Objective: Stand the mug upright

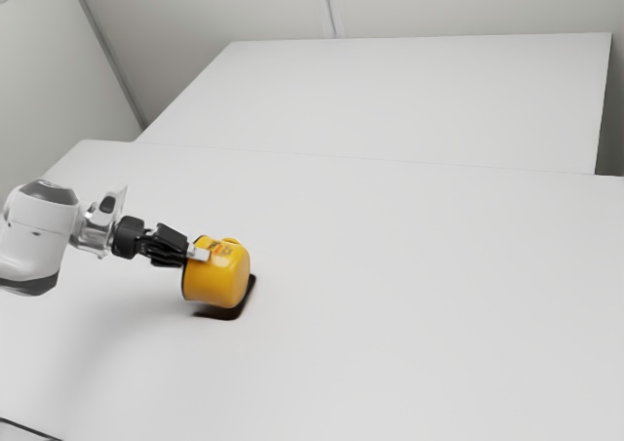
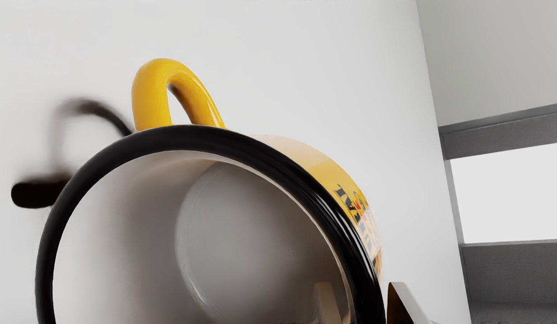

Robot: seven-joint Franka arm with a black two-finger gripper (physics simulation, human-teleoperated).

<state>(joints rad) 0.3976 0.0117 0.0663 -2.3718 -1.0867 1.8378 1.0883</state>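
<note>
The fingers (image 2: 406, 308) are at the rim (image 2: 323, 198), their opening and any grip impossible to tell. The mug (image 1: 216, 275) tips sideways over the table (image 1: 409, 295), mouth toward the arm (image 1: 39, 228); secure its wall, then rotate slowly, lowering the base flat.

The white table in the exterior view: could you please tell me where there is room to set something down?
Broad bare room on the table runs from the mug to the exterior view's right edge; another patch lies between the mug and the view's bottom edge. It is crowded at the mug's rim, where the end effector is.
</note>
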